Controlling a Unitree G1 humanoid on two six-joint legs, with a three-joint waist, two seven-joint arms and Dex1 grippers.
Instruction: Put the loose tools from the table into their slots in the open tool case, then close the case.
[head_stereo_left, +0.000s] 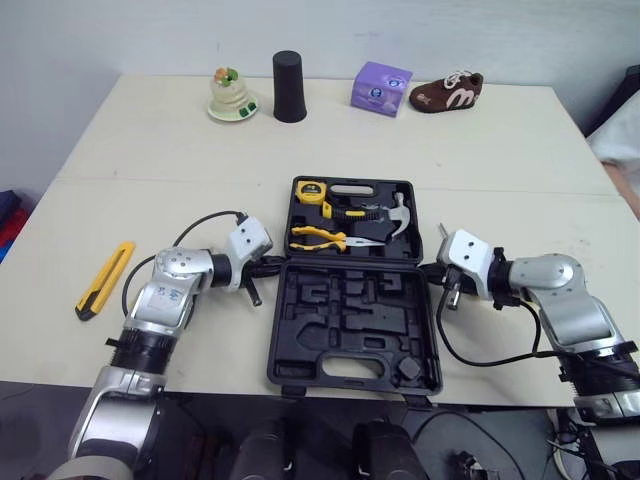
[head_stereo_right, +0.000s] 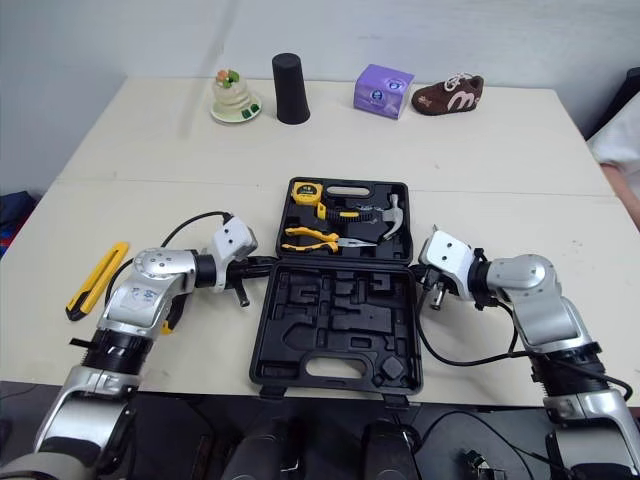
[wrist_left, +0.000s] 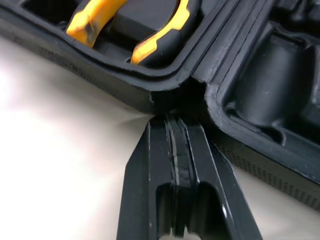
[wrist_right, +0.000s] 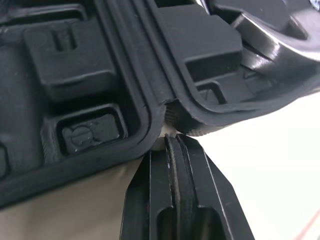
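The black tool case (head_stereo_left: 355, 330) lies open mid-table. Its far half holds a yellow tape measure (head_stereo_left: 311, 191), yellow-handled pliers (head_stereo_left: 325, 238) and a hammer (head_stereo_left: 385, 215). Its near half shows bare moulded slots. A yellow utility knife (head_stereo_left: 105, 279) lies loose on the table, left of my left arm. My left gripper (head_stereo_left: 272, 264) is shut, its tip against the case's left hinge corner (wrist_left: 175, 97). At the right hinge corner (wrist_right: 172, 112), my right gripper (head_stereo_left: 432, 270) is also shut, with nothing held.
Along the table's far edge stand a small figurine on a dish (head_stereo_left: 232, 95), a black cup (head_stereo_left: 289, 87), a purple box (head_stereo_left: 381, 88) and a brown shoe (head_stereo_left: 446, 92). White cloth (head_stereo_left: 622, 145) shows at the right edge.
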